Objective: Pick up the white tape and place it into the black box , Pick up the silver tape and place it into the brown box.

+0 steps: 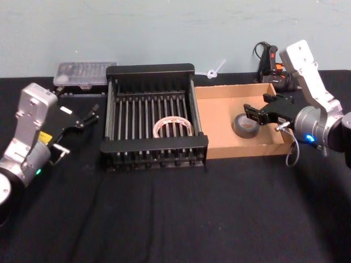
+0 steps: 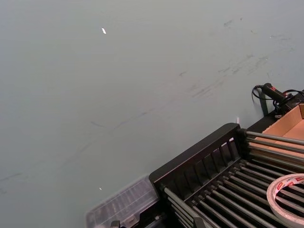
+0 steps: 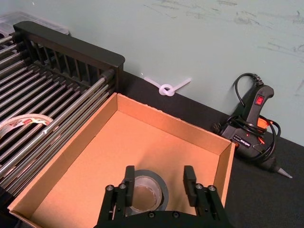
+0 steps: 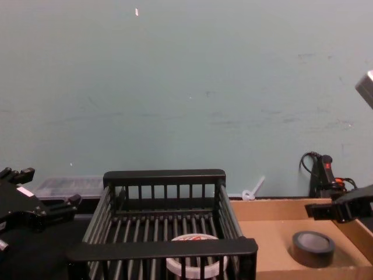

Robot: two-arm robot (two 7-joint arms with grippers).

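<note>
Silver tape [image 1: 245,126] flat in brown box [image 1: 219,123], right claw [image 1: 259,114] open just over it. White tape [image 1: 174,127] in black box [image 1: 154,145]. Left claw [image 1: 88,116] open, parked left. Glue gun [image 3: 254,128] and clear case [image 1: 85,74] behind.

No print on the white tape [image 2: 289,198] is legible.
</note>
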